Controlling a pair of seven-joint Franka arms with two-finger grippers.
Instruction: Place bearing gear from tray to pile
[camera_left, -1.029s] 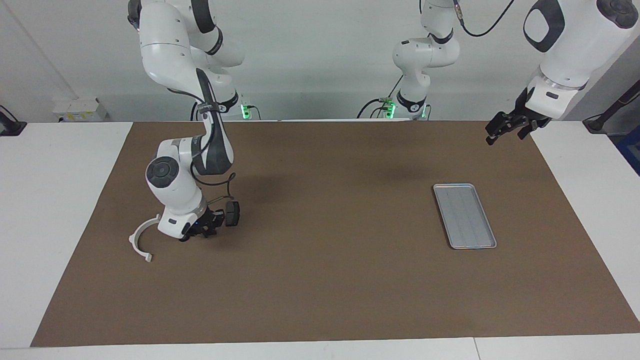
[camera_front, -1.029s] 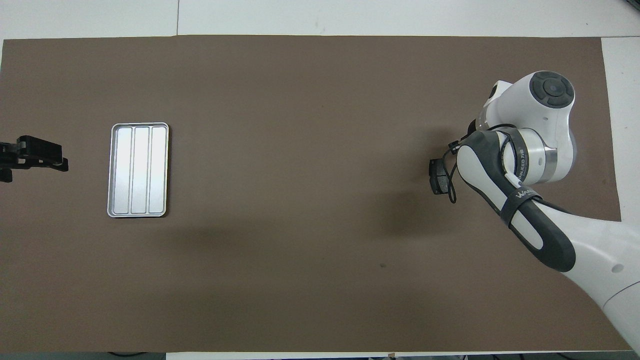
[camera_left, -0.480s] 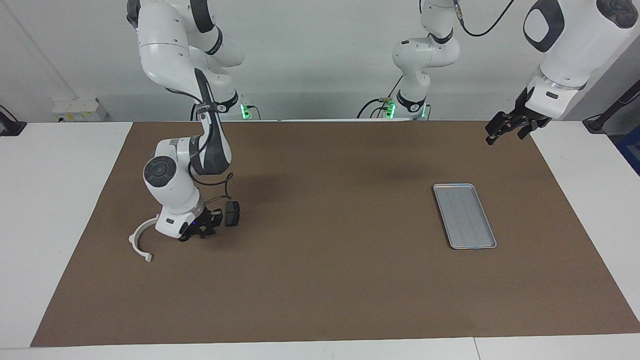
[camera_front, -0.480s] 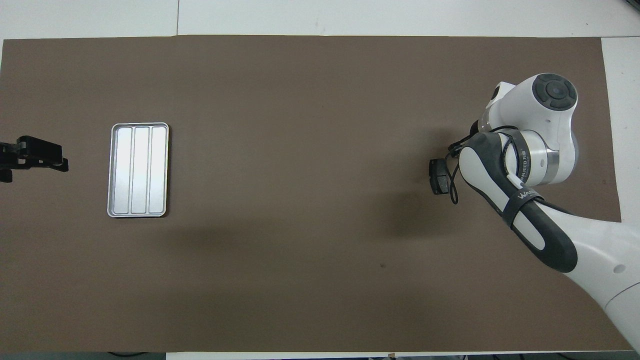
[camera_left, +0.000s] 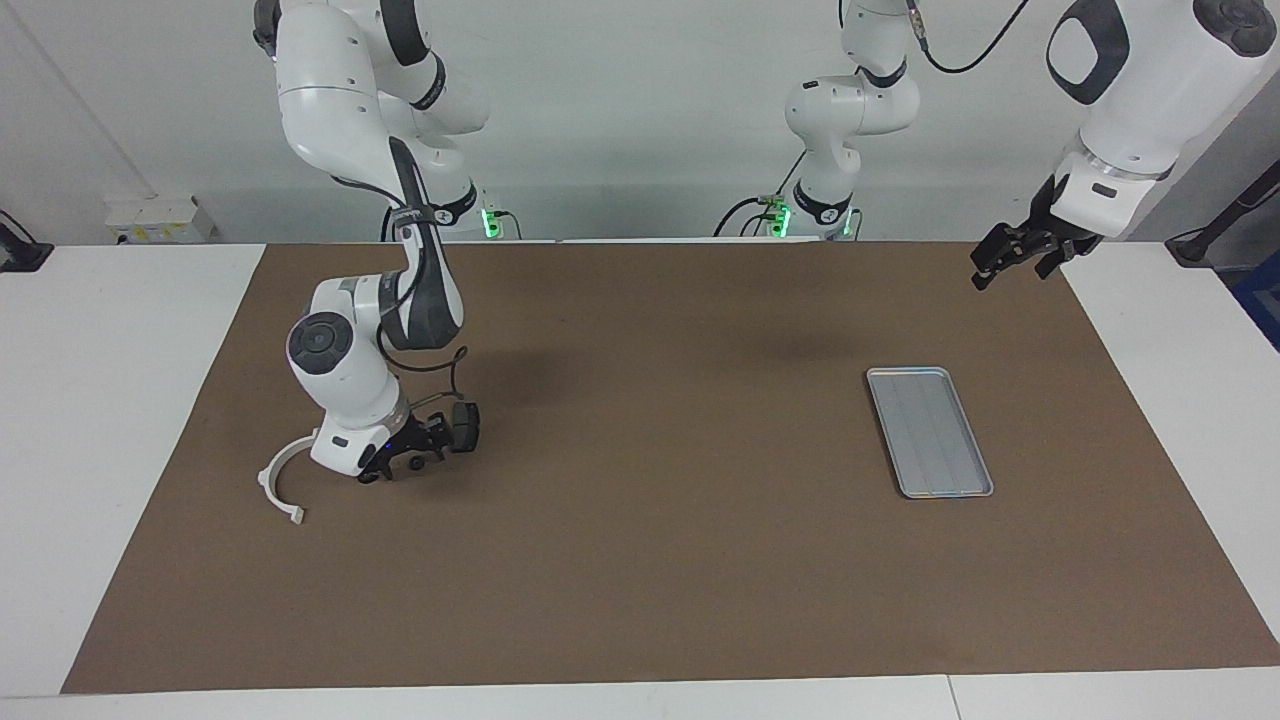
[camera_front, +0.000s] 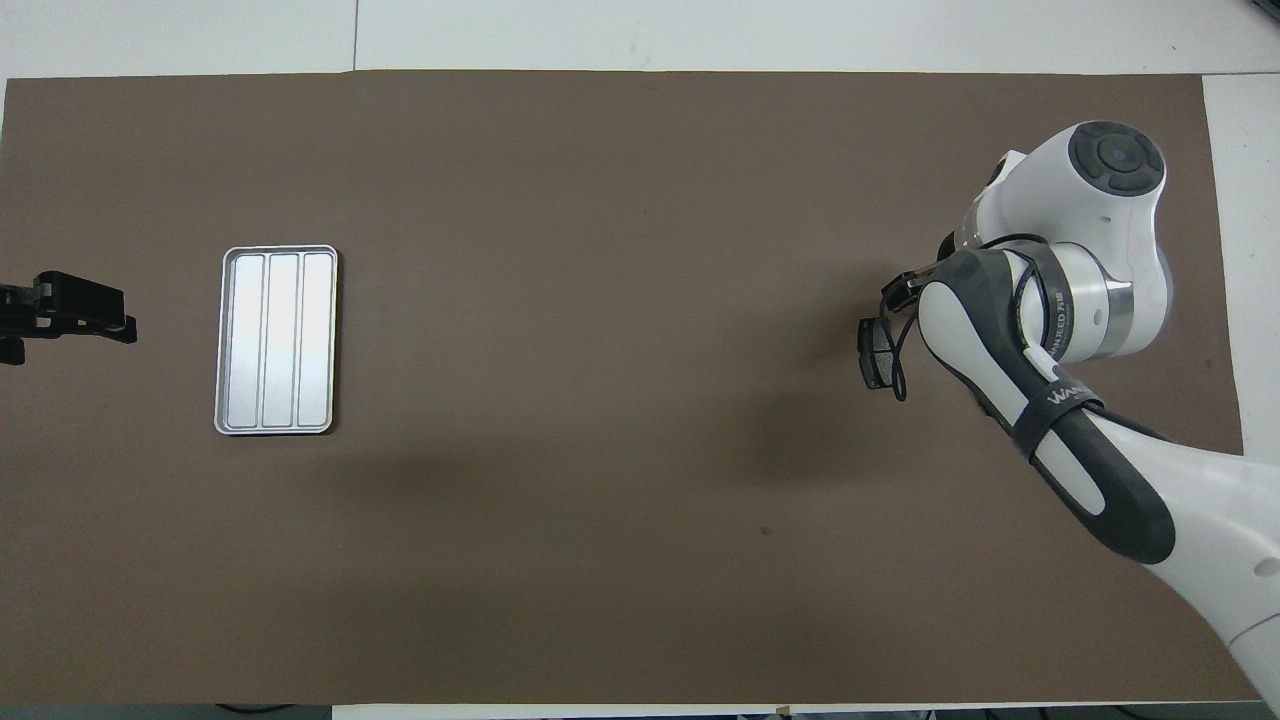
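Rolled a little at the wrist since a second ago, the right arm stays low over the pile at its own end of the table, while the dark grey part (camera_left: 464, 427) beside it has not shifted. Its right gripper (camera_left: 405, 458) sits just above the brown mat (camera_left: 650, 560), between the white bracket (camera_left: 275, 478) and that dark part, which lies just beside the gripper toward the table's middle, its long axis running from near the robots to far from them. The gripper is open and clasps nothing; whether it touches the part cannot be told. No bearing gear can be made out as such; the tray (camera_left: 930, 432), well apart toward the left arm's end, shows only its bare ridged floor, so the transfer looks at or near its finish. The forearm slopes steeply down from a high elbow, wrist bent toward the mat. The left gripper (camera_left: 1012, 262) waits, jaws parted and holding nothing, raised over the middle of the mat's edge at its own end.
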